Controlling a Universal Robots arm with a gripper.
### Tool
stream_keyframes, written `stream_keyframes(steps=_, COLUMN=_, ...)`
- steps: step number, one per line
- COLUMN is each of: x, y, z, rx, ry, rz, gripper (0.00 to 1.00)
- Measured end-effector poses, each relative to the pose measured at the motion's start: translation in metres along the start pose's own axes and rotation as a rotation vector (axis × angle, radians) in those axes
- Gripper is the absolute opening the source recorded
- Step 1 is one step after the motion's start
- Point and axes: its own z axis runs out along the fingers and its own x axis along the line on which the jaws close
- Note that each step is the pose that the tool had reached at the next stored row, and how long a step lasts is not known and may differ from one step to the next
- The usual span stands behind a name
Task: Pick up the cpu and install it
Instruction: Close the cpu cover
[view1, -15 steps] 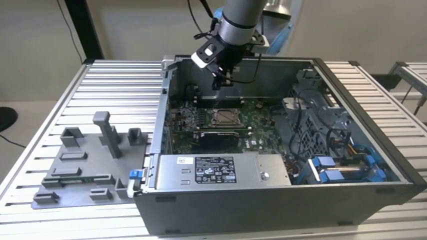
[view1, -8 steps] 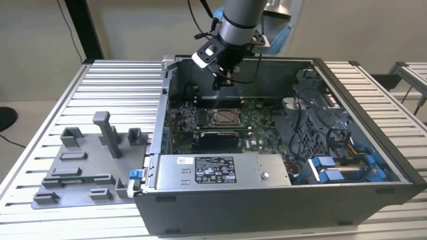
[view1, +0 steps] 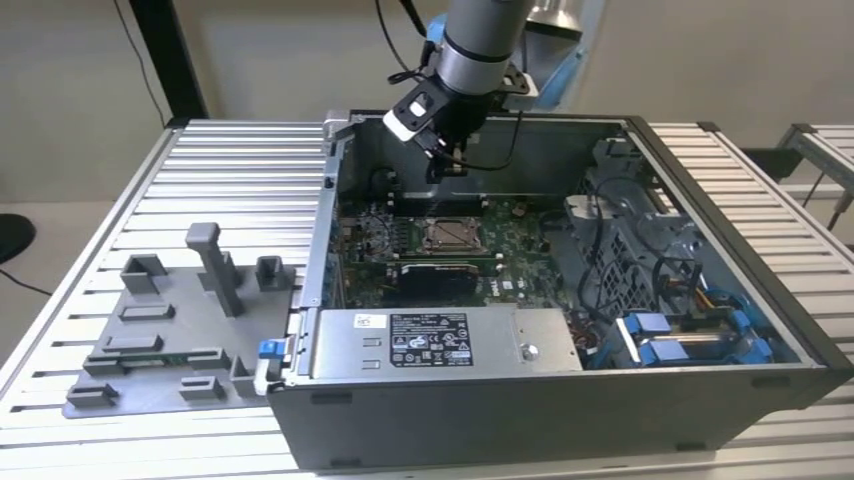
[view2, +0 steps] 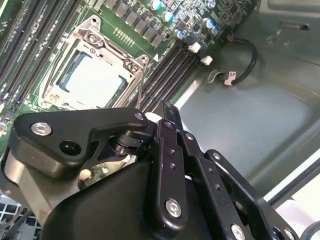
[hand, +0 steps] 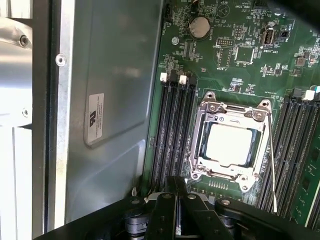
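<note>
One gripper, fingers together and empty, clear above socket, case wall near. One cpu, pale silver square, flat inside socket.

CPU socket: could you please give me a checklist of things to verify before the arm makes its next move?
1. The cpu lies flat inside the socket frame, silver top up: ok.
2. Socket frame down around the cpu's edges: ok.
3. Wire lever latched: cannot tell.
4. The gripper hangs above the motherboard, clear of the socket frame: ok.
5. Jaws shut, holding nothing: ok.
</note>
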Motion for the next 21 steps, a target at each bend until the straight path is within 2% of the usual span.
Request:
stream_keyframes(steps=13, x=0.0000, y=-0.0004, z=0.0010, rx=-0.0006, ry=0.0004, rz=0.000, gripper=0.00)
stream_keyframes(steps=21, x=-0.0022, y=-0.0100, z=0.0154, rx=-0.0127, ry=-0.0021, rz=-0.003, gripper=0.00)
